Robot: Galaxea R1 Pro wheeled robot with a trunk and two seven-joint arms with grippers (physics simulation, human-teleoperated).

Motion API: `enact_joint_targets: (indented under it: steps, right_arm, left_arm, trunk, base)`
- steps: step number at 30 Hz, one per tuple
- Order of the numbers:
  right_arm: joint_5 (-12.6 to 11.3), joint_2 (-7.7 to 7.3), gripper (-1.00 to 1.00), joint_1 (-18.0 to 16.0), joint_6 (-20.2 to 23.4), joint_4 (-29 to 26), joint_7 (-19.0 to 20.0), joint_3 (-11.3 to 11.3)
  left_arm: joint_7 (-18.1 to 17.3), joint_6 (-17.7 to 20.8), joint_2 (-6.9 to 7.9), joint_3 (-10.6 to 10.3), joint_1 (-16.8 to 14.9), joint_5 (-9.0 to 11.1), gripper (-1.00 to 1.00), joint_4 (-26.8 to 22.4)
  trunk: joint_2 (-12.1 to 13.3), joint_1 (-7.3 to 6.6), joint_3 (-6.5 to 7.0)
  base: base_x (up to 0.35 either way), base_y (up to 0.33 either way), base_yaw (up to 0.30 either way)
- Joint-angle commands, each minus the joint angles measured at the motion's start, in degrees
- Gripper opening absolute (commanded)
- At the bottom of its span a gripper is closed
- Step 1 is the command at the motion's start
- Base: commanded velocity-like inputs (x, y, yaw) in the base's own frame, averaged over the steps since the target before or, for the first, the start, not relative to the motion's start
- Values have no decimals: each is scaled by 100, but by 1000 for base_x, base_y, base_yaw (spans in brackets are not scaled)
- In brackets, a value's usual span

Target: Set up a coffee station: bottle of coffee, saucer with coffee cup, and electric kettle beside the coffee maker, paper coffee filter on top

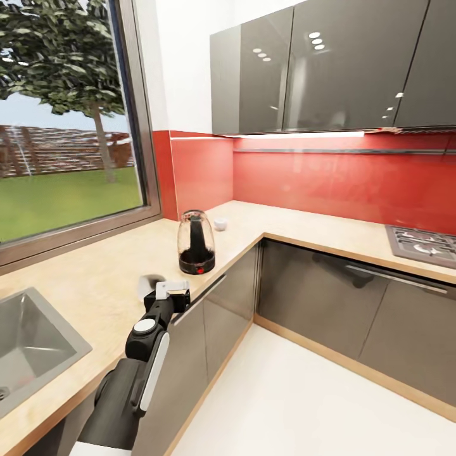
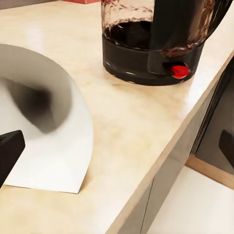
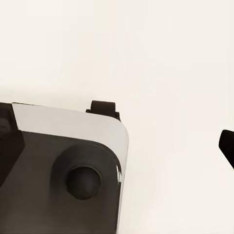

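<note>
Reaching for the paper coffee filter at the near edge of the kitchen countertop (image 1: 88, 278).

Nearest, the left gripper (image 1: 172, 290) hovered with its fingers spread wide and nothing between them, the paper filter resting on the wood just beside one finger; the step looked like picking it up, which called for closing on its thin rim. Beyond stood the electric kettle (image 1: 196, 244), upright near the counter edge, and farther off the coffee cup (image 1: 220, 223) towards the red wall. The right gripper (image 3: 163, 124) hung unclenched over pale floor. The filter's left side was cut off, and whether it lay flat was hard to tell.
</note>
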Motion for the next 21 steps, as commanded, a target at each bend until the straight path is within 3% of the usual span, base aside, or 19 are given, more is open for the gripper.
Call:
enact_joint_targets:
  steps: [1,21]
  right_arm:
    - [43,-2,100,-8,-28,16,4,10]
    - [43,-3,100,-10,-28,20,4,8]
  left_arm:
    - [14,36,0,-6,-4,-38,100,-6]
    - [11,32,0,-6,-4,-44,100,-2]
  trunk:
    - [-3,1,-6]
    - [-3,1,-6]
  base:
    - [131,1,0]
    - [52,0,0]
